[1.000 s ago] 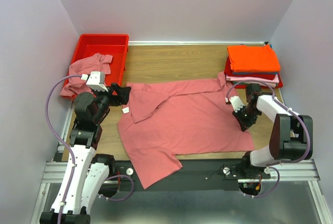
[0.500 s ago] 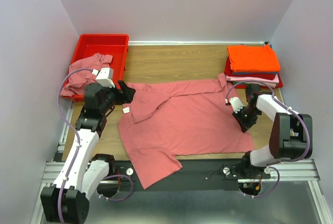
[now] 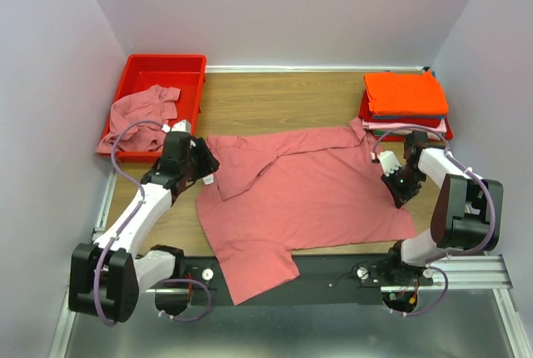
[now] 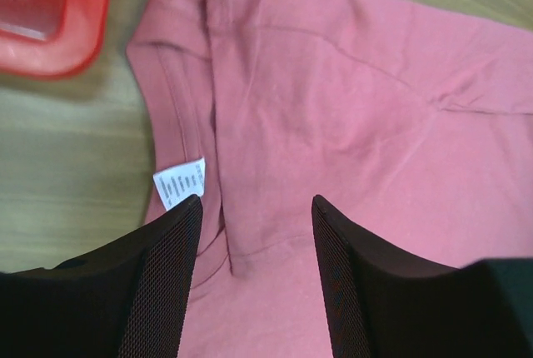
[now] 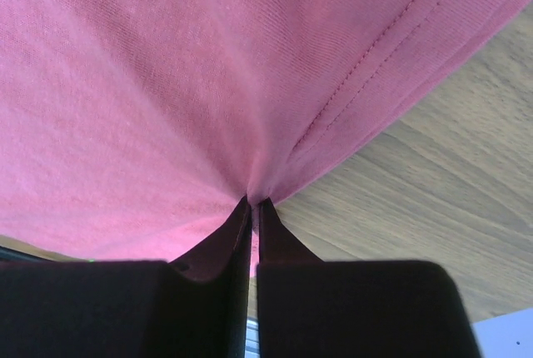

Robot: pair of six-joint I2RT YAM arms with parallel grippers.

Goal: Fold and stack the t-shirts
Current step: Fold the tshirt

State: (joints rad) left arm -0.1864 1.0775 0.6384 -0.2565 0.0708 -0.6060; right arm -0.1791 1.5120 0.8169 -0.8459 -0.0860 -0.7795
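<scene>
A large rose-pink t-shirt (image 3: 308, 196) lies spread on the wooden table, one sleeve hanging over the near edge. My left gripper (image 3: 202, 166) hovers open over its collar; in the left wrist view the gripper (image 4: 256, 208) has fabric under the gap and the white neck tag (image 4: 179, 183) by the left finger. My right gripper (image 3: 398, 187) is shut on the shirt's right hem, which bunches at the gripper (image 5: 254, 201) tips. A second rose t-shirt (image 3: 137, 116) lies crumpled over the bin's front. Folded t-shirts, orange (image 3: 405, 93) on top, are stacked at the back right.
A red plastic bin (image 3: 179, 71) stands at the back left, close behind my left arm. The folded stack rests on a red tray (image 3: 448, 131) by the right wall. Bare wood (image 3: 283, 100) shows between bin and stack.
My left gripper has swung right over the shirt's collar and its jaws have narrowed. The right gripper has pulled the hem a little to the right, shifting the shirt.
</scene>
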